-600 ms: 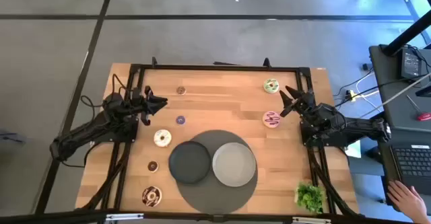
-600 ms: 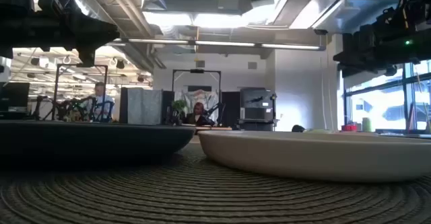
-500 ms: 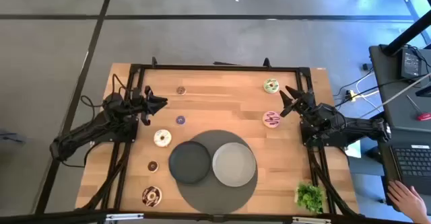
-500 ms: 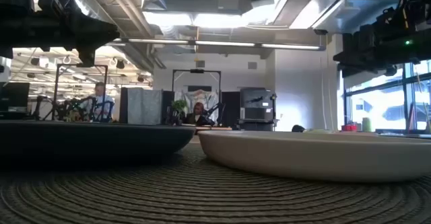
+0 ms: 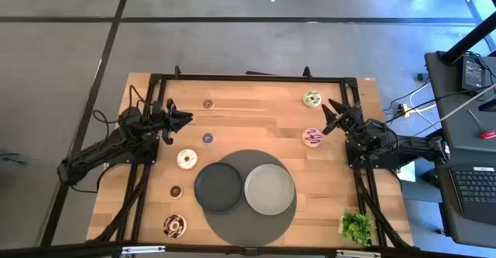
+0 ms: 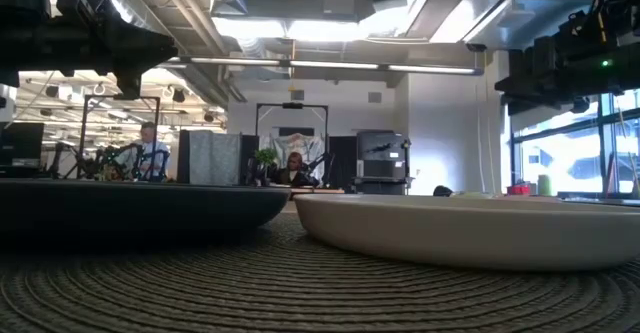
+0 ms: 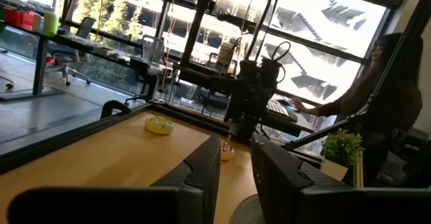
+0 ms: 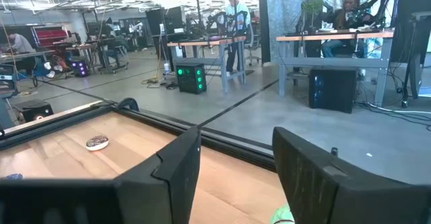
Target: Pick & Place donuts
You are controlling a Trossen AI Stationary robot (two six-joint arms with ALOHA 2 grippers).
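My left gripper [image 5: 183,118] hovers with fingers parted and empty over the table's left side; my right gripper [image 5: 332,117] waits the same way on the right. Both plates [image 5: 219,187] sit bare. The white donut [image 5: 187,159] lies just nearward of my left gripper, the pink donut [image 5: 312,137] equally close to my right.

Both arms [image 5: 105,151] are showing as dark, jointed links, with thin black cables looping beside the left one. The left fingers [image 7: 202,173] and right fingers [image 8: 176,167] are appearing as broad, matte black, angular plates. A small green light [image 6: 603,62] is glowing on one arm's housing.
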